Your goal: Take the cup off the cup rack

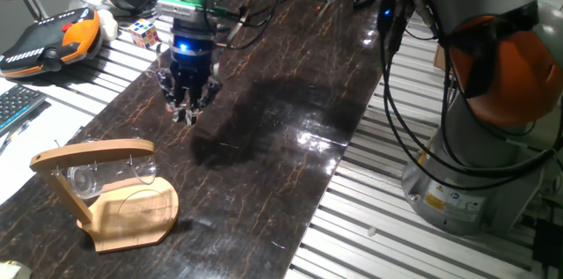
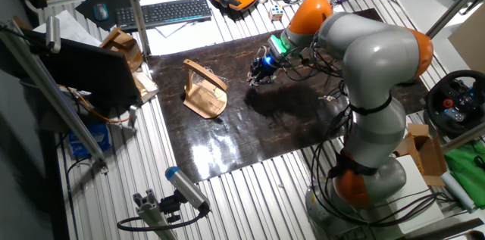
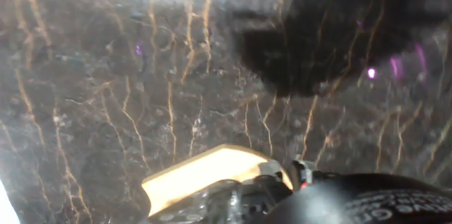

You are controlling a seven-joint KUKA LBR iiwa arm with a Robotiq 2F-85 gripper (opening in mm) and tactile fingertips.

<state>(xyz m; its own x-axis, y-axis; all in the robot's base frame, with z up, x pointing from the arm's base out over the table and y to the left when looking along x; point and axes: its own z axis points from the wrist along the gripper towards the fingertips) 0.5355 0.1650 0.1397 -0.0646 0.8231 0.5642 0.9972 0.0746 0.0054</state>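
The big grey and orange arm [image 2: 371, 81] is dominating the other fixed view, rising from its base at the right edge and bending over to reach toward the middle of the dark, marble-veined tabletop [image 1: 290, 129]. That tabletop is running as a long glossy strip between ribbed metal rails, catching bright reflections near its middle.

Down at the end of the arm, the gripper [image 1: 188, 110] is hanging above the dark surface with a blue light glowing on the wrist just above it, fingers pointing downward. It is hovering clear of everything, well apart from the rack, with its shadow lying on the tabletop beside it. The fingertips are looking bunched close together with nothing between them, though the fingers are dark against a dark surface, so whether it is clenched or released cannot be told for sure.

Toward the near left end of the tabletop, the cup rack [image 1: 119, 195] is standing on its flat rounded wooden base, its slanted post leaning up to the horizontal top bar. In the other fixed view it [image 2: 204, 88] is sitting left of the gripper, near the mat's upper left corner.

The cup [image 1: 88, 177] is hanging under that top bar, clear glass, tucked between the post and the base, on the rack and untouched. In the hand view, a bright strip of pale wood [image 3: 212, 171] is showing low in the blurred frame, above the veined surface.
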